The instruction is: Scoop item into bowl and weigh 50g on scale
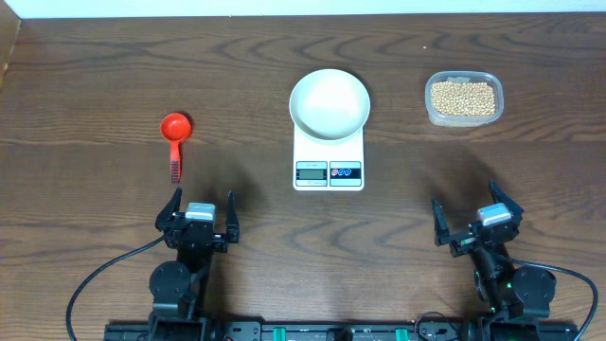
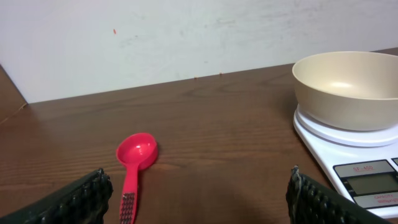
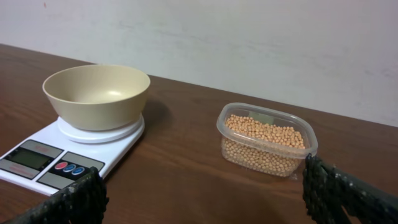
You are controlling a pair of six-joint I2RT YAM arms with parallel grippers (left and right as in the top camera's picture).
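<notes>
The left claw is held well up at the near edge of the worktop, its fingers standing spread wide and gripping nothing. The right claw is held the same way on the other side, its fingers likewise parted and bare.

Seen from overhead, a red scoop is lying at 11 o'clock from the left claw, well apart from it, with the cup pointing away and the handle pointing back toward the claw. In the left wrist view the scoop is lying flat between the two fingers' lines of sight, a little left of centre.

The scale is sitting mid-worktop, at 2 o'clock from the left claw and 10 o'clock from the right claw, with its display and buttons facing the arms. The bowl is standing upright on the scale's far half, holding nothing.

The beans are lying in a clear tub at 12 o'clock from the right claw, well apart from it and at 3 o'clock from the bowl. In the right wrist view the beans are filling the tub almost to its rim, while the bowl and scale are showing at the left.
</notes>
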